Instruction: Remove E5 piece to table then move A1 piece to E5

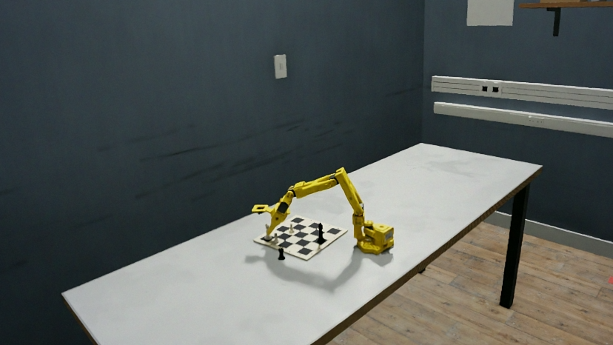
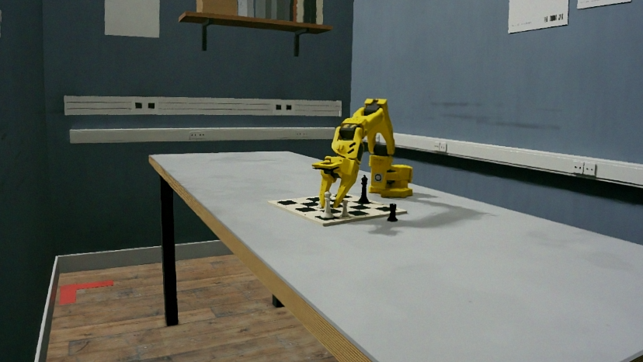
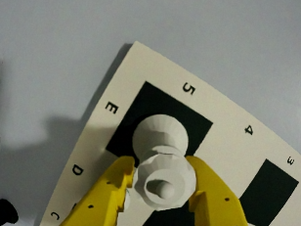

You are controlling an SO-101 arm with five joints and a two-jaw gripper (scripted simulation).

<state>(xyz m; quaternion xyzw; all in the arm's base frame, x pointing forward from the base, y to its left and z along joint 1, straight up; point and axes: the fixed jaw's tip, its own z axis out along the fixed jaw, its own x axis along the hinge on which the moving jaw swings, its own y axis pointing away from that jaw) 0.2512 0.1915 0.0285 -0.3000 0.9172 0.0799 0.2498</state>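
A white piece (image 3: 162,179) stands upright on the dark square E5 at the board's corner, seen from above in the wrist view. My gripper (image 3: 161,172) is low over it with one finger on each side of its head, slightly apart and barely clear of it. In the top view the gripper (image 1: 269,231) is at the left corner of the chessboard (image 1: 300,235). The white piece also shows in the exterior view (image 2: 327,207). A small black piece (image 1: 280,254) stands upright on the table just off the board's front edge.
A tall black piece (image 1: 320,233) stands on the board nearer the arm's base (image 1: 374,240). Two small white pieces (image 1: 292,228) stand on other squares, one close to the gripper (image 2: 344,209). The table's edge runs in front of the board.
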